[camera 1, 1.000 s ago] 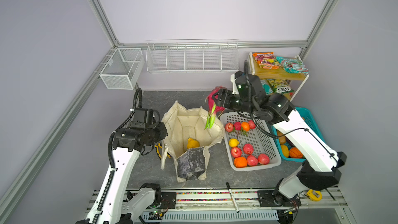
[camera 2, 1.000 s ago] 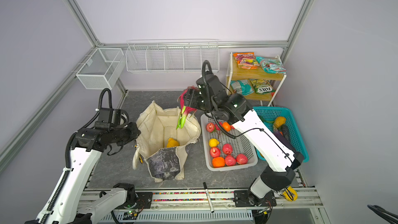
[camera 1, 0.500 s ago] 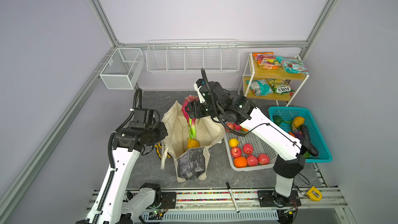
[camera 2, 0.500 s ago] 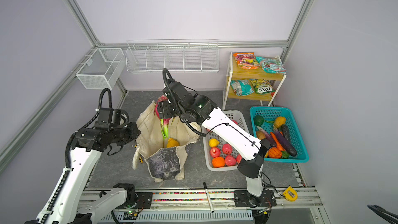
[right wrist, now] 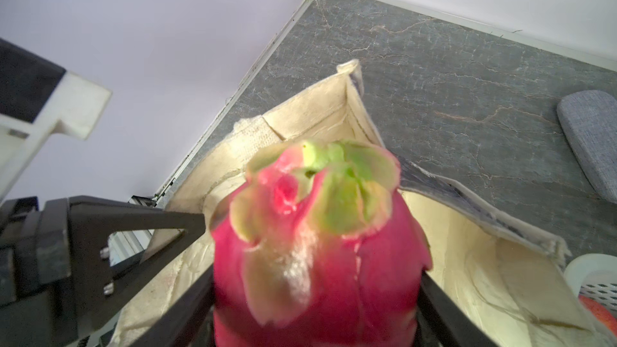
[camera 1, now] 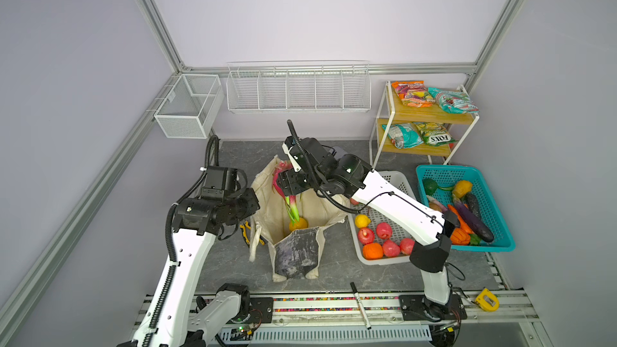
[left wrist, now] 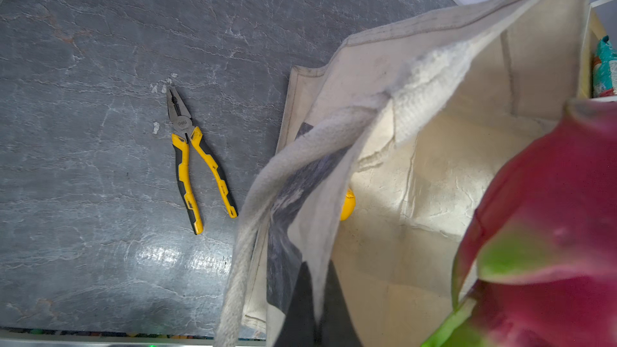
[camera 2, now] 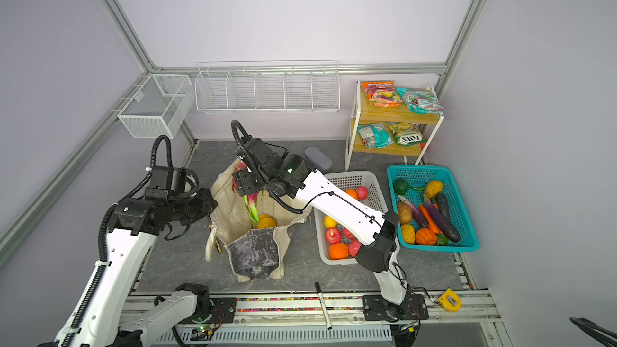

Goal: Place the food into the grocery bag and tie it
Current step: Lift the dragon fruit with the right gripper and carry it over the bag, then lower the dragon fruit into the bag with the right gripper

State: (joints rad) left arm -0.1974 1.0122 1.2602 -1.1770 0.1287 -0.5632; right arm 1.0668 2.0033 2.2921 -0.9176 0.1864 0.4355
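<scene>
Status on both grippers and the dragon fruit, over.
Left gripper shut, at the rim of the grocery bag. Right gripper shut on the dragon fruit, at the open bag mouth. One yellow fruit already inside; nothing blocking the drop.

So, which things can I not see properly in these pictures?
Left fingers: only in the left wrist view, at the bottom edge; in both top views the left arm covers them.
Yellow fruit in the grocery bag: left wrist view, mostly behind the bag's wall.
White basket: both top views, the right arm hides some fruit.
Dragon fruit: left wrist view, blurred, cut by the edge.
</scene>
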